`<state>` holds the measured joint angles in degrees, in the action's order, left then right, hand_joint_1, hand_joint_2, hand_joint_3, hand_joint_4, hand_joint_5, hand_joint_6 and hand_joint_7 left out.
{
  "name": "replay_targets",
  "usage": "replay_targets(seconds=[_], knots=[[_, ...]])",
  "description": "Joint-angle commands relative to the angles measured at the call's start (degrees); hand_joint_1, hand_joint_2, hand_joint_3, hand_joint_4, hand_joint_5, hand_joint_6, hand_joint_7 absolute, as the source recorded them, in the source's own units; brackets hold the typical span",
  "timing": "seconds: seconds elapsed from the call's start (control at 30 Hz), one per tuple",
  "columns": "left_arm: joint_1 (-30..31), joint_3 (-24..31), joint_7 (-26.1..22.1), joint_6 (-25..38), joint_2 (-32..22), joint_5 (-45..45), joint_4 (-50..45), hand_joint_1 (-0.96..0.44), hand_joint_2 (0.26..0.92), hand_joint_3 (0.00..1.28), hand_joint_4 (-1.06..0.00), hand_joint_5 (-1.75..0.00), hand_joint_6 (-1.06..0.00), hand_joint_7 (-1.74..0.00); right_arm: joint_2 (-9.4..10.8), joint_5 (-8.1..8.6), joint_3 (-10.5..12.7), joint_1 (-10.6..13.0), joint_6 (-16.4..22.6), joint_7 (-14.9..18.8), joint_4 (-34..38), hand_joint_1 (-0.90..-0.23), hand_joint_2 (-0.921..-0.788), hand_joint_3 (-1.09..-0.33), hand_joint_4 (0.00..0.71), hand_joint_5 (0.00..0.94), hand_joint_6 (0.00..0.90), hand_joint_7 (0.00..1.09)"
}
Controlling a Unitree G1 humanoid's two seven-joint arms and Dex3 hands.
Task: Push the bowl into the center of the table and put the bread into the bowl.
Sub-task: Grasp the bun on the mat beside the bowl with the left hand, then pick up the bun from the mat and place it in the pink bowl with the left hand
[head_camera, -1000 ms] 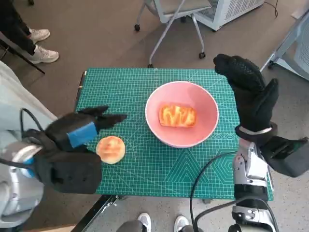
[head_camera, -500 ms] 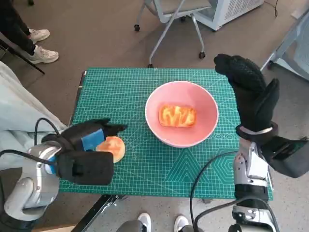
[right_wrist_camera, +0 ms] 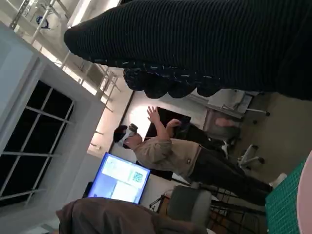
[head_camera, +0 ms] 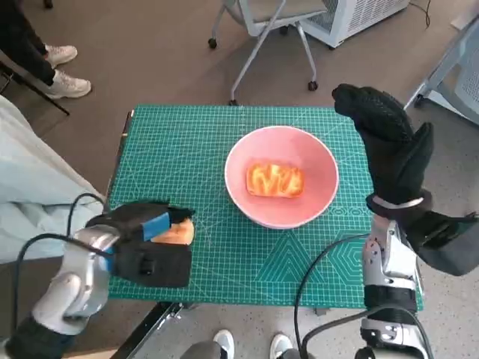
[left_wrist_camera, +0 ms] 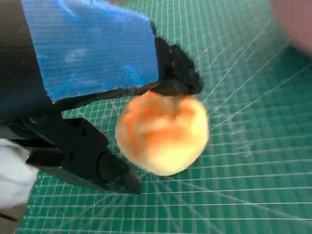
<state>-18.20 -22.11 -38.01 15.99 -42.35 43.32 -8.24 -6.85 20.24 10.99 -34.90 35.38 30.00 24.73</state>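
Pink bowl [head_camera: 281,185] near desk [head_camera: 187,142] centre, one bread piece [head_camera: 275,179] already inside. Round bun [left_wrist_camera: 163,132] on mat near front-left edge; left hand [head_camera: 146,239] fingers [left_wrist_camera: 178,73] closing round it, not lifted. Right hand [head_camera: 389,142] raised, released, empty. Left: carry bun to bowl.

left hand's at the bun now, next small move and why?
Probably close the fingers on the round bun and lift. The left hand is around the bun, a finger touching its top in the left wrist view, but it looks to be resting on the green mat. The pink bowl sits mid-table with one bread already inside.
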Motion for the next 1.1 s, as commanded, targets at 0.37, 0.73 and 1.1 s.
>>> replay_targets(seconds=[0.37, 0.73, 1.1], knots=[[0.84, 4.49, 4.35, -7.47, -0.61, -0.67, -0.35, 0.01, 0.636, 0.54, -0.74, -1.29, -0.7, -1.06, -0.61, -0.13, 0.2, 0.36, -0.45, -0.39, 0.77, -0.626, -0.921, -0.736, 0.186, 0.0, 0.087, 0.5], [1.16, 8.63, 5.4, -10.33, -0.35, -2.97, -2.81, 0.0, 0.723, 0.37, -0.75, -1.22, -0.71, -1.04, -0.45, 0.67, 0.22, -0.13, -0.66, 0.24, 1.43, -0.634, -0.921, -0.745, 0.183, 0.0, 0.085, 0.5], [-4.94, 14.67, 4.56, -5.74, 2.2, -6.66, -9.3, 0.0, 0.871, 0.07, -0.8, -1.05, -0.72, -1.07, -0.2, 0.9, 0.03, -0.28, -0.79, 0.28, 1.08, -0.636, -0.921, -0.743, 0.184, 0.001, 0.086, 0.5]])
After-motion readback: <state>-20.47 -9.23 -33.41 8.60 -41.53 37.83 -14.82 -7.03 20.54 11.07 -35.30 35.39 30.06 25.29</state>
